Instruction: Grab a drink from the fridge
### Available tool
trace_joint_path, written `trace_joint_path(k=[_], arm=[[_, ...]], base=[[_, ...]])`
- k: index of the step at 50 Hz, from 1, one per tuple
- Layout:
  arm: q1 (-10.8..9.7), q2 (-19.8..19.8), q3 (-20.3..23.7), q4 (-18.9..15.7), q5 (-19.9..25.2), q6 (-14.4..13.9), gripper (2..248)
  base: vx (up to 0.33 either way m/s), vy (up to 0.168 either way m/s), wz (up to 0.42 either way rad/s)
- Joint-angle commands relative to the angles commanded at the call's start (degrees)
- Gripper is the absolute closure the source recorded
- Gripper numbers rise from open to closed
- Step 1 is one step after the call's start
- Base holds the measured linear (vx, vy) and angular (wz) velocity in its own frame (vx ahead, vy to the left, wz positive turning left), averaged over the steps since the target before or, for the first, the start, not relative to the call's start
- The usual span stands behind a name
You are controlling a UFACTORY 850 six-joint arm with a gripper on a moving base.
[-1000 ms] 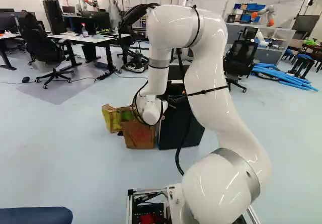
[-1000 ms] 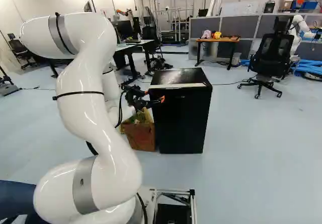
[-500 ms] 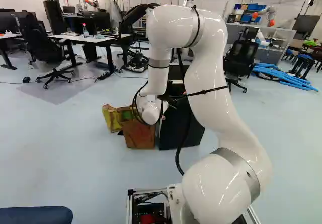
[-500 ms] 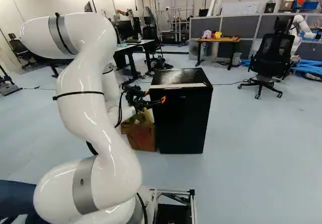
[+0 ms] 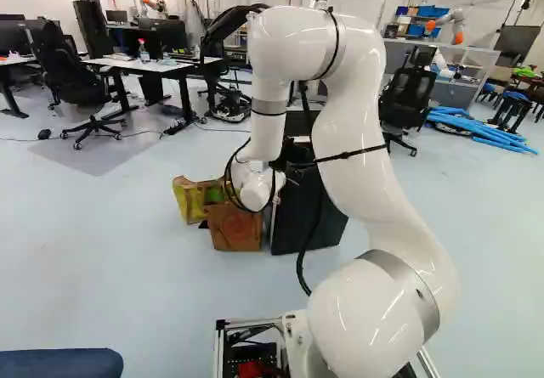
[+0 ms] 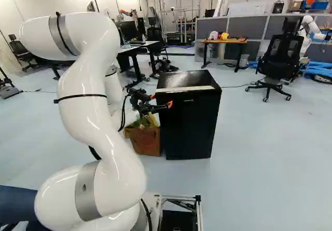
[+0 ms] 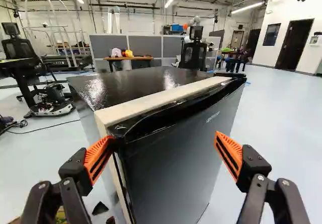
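Gripper (image 6: 161, 100), fingers spread, one orange pad (image 7: 98, 158) at door's (image 7: 176, 168) edge; black fridge (image 6: 189, 127), upright; brown box (image 6: 146, 141) beside it.

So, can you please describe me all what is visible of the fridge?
The fridge is black and boxy, upright on the floor, with a glossy top, a pale strip along its front edge and a smooth door; I cannot tell whether it is ajar. One orange pad seems to touch the door's top corner. A brown box stands alongside.
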Motion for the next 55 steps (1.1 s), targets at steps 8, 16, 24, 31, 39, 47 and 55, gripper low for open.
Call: trace_joint_path(k=[8,16,24,31,39,47,55], arm=[[0.1,0.3,0.5,1.1,0.0,0.0,3],[0.2,0.6,1.0,2.3,0.0,0.0,3],[0.3,0.9,1.6,3.4,0.0,0.0,3],[0.4,1.1,2.1,4.5,0.0,0.0,3],[0.6,1.4,2.6,5.7,0.0,0.0,3],[0.7,1.7,3.2,6.9,0.0,0.0,3],[0.8,2.0,3.7,8.2,0.0,0.0,3]], base=[[0.000,0.000,0.000],[0.000,0.000,0.000],[0.000,-0.001,-0.004],[0.000,0.000,0.000],[0.000,0.000,0.000],[0.000,0.000,0.000],[0.000,0.000,0.000]])
